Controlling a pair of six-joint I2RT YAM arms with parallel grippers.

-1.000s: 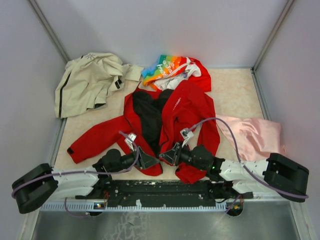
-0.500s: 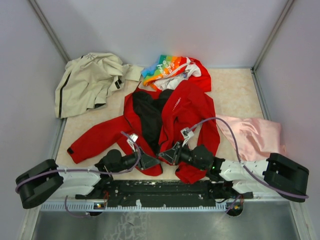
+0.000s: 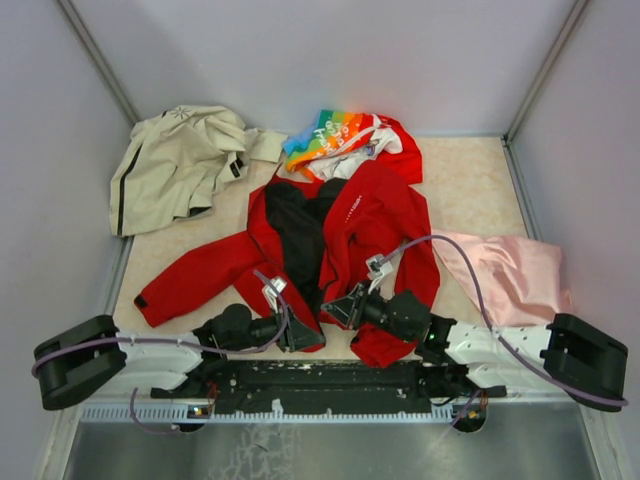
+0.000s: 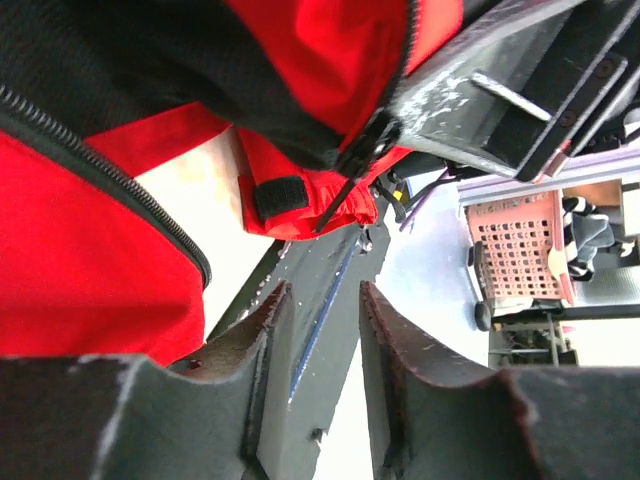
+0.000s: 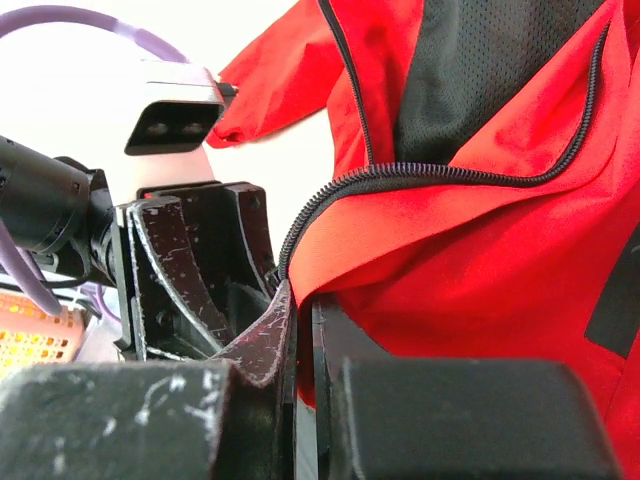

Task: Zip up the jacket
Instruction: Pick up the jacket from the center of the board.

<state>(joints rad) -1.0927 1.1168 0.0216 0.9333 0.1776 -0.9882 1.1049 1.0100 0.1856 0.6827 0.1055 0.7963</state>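
The red jacket (image 3: 370, 215) lies open on the table, black lining showing down its middle. My right gripper (image 3: 343, 308) is shut on the jacket's right front edge near the hem; the right wrist view shows red cloth (image 5: 480, 240) pinched between the jaws (image 5: 302, 300), just under the zipper teeth (image 5: 420, 175). My left gripper (image 3: 303, 337) is open and empty beside the left front hem (image 4: 90, 270); its jaws (image 4: 322, 300) stand apart over the black rail. The zipper slider (image 4: 365, 140) with its pull hangs at the other hem corner, ahead of the left fingers.
A beige jacket (image 3: 180, 160) lies at the back left. A rainbow-printed garment (image 3: 345, 135) sits behind the red jacket. A pink cloth (image 3: 505, 270) lies at the right. The black base rail (image 3: 320, 380) runs along the near edge, with grey walls on three sides.
My left gripper has moved right and nearer, drawing away from the right gripper at the hem. The right arm's rear link has swung right, and its gripper still holds the jacket edge.
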